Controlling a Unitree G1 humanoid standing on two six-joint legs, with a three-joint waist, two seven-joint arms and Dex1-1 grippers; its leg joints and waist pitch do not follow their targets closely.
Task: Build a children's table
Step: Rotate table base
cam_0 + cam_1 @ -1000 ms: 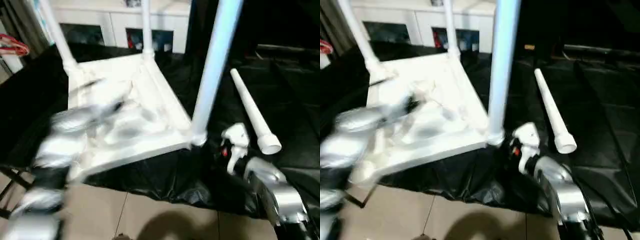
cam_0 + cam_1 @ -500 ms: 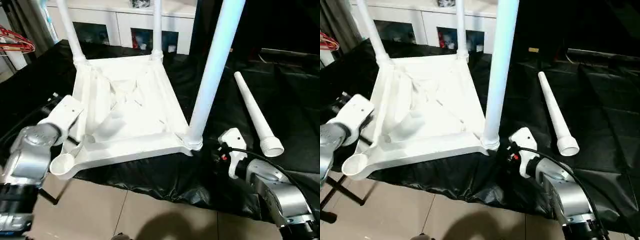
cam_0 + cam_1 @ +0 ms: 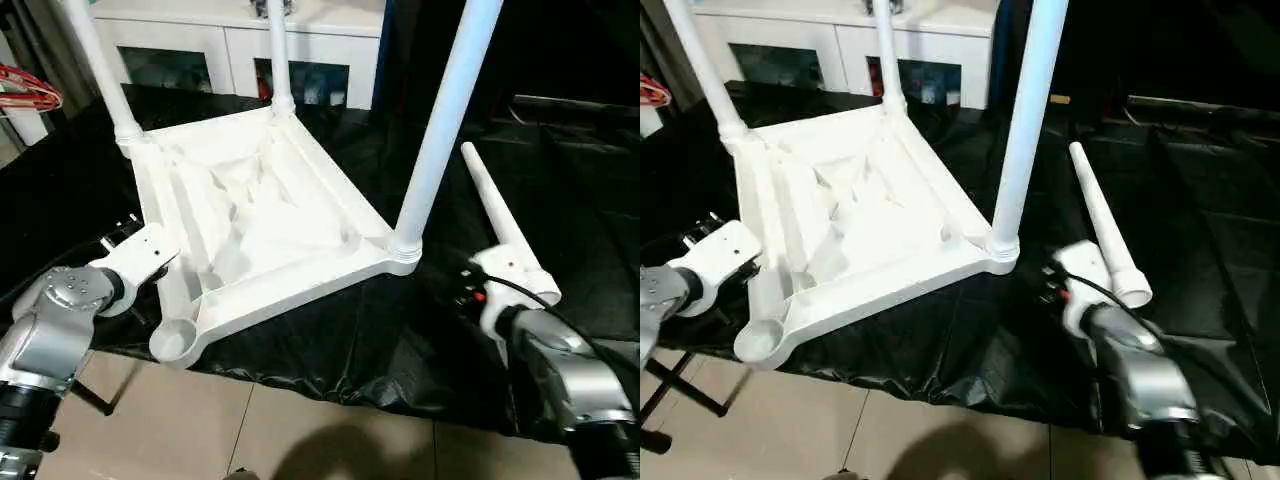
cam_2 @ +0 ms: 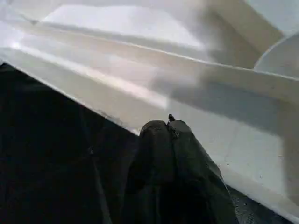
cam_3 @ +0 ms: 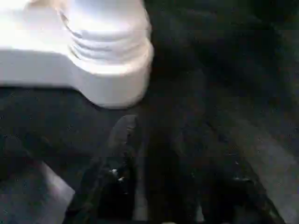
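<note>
A: Where is the table top now?

B: Upside down on the black sheet, ribbed underside up. Three legs stand in their sockets: the near leg, a far leg and another far leg. The empty socket hangs over the sheet's near edge, above the tiled floor.

A: Changed from half a second ago?

B: Yes. The top has turned on the sheet. The corner with the near leg now sits farther from the robot and more to its right, while the empty socket has swung in toward the middle. The camera has also shifted a little, so part of that is only the view.

A: And the fourth leg?

B: The loose leg lies on the sheet to the right of the top, wide end toward the robot, apart from the top. On the sheet it lies much as before.

A: The grippers?

B: The left gripper has its fingers pressed together, their tips against the top's outer side rail near the empty socket. Earlier that arm reached in over the top. The right gripper is low over the sheet just beside the socket of the near leg; whether its fingers are parted, I cannot tell. Its arm has followed that corner outward.

A: Behind?

B: A white cabinet with glass doors.
</note>
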